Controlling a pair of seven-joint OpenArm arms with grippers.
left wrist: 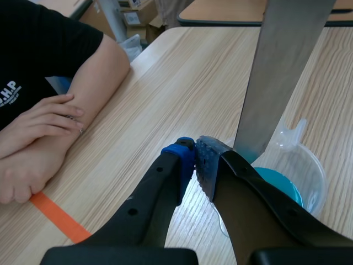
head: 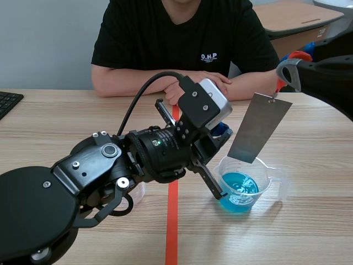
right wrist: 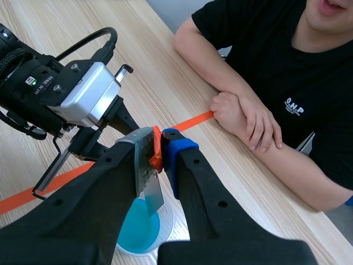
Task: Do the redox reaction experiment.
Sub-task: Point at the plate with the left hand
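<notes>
**Wooden table, metal strip poised over the blue solution**

Pale wood runs across the table (head: 309, 232) away from me, split by an orange tape line (head: 172, 221). At the far edge a person (head: 182, 33) sits with folded forearms, well back from the work.

Just to the right of the tape stands a clear plastic beaker (head: 274, 187) with blue liquid (head: 239, 187) in its lower part. My right gripper (right wrist: 161, 144) is clenched on a red clip at the top end of a metal strip (head: 259, 128). The strip hangs tilted, its lower edge at the mouth of the beaker. As far as I can judge it has not reached the liquid. I hold it by the clip at its top so that most of its length is free to go under while the pads stay dry.

My left gripper (left wrist: 196, 157) is held up beside the beaker, well above the table, fingers fully shut. From the wrist camera I can tell that no piece of the beaker is nipped between them. So I do not read that arm as a brace for the light cup.

I judge the step in hand to be the dip itself. It calls for a straight descent through the middle of the opening, because the tilted strip could catch the rim.
</notes>
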